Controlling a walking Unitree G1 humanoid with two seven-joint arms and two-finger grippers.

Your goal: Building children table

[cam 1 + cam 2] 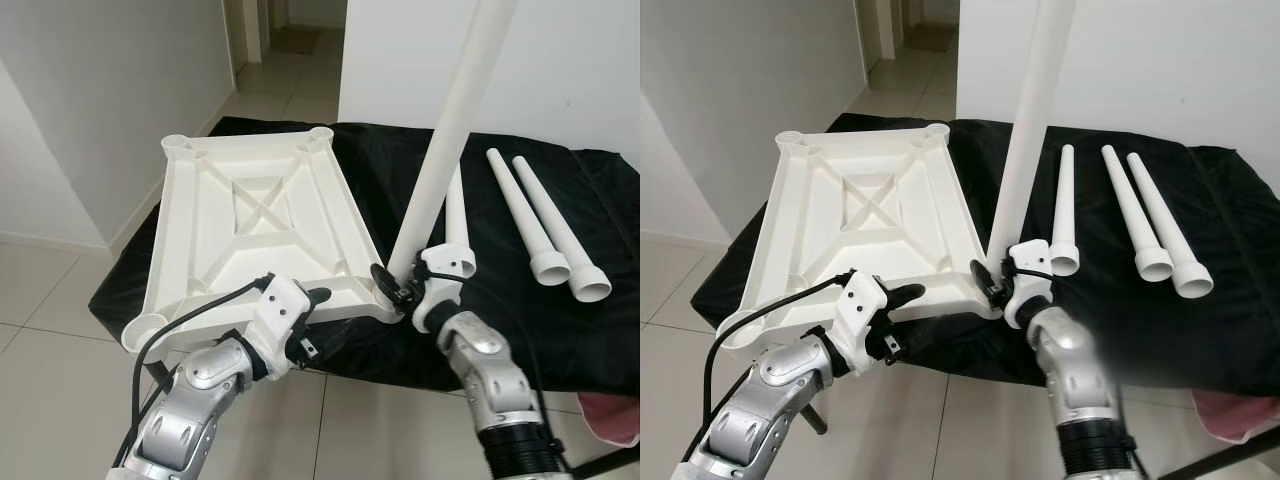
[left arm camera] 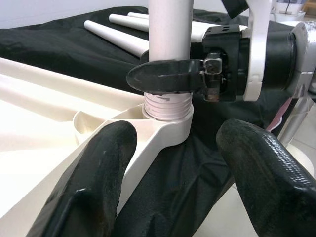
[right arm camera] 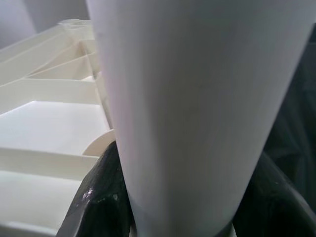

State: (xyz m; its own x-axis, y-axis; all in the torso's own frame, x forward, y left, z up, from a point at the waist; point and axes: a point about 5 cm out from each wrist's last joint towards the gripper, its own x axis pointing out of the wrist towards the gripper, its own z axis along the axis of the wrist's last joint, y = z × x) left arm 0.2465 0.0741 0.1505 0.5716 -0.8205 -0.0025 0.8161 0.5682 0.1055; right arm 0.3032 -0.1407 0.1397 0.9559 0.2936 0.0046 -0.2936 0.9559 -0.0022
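The white table top (image 1: 250,200) lies upside down on the black-covered table (image 1: 600,330). A long white leg (image 1: 450,130) stands upright in its near right corner socket (image 2: 168,118), with a few threads showing above the socket rim. My right gripper (image 1: 395,285) is shut on the leg just above the socket; in the right wrist view the leg (image 3: 197,98) sits between its black fingers (image 3: 98,207). My left gripper (image 1: 310,305) is at the top's near edge, open, its fingers (image 2: 94,182) spread either side of the corner without clamping it.
Three loose white legs (image 1: 458,225), (image 1: 522,215), (image 1: 560,225) lie on the cloth to the right. A pink item (image 1: 615,415) shows at the lower right. White walls stand left and behind, with tiled floor and a doorway (image 1: 290,40) at the back.
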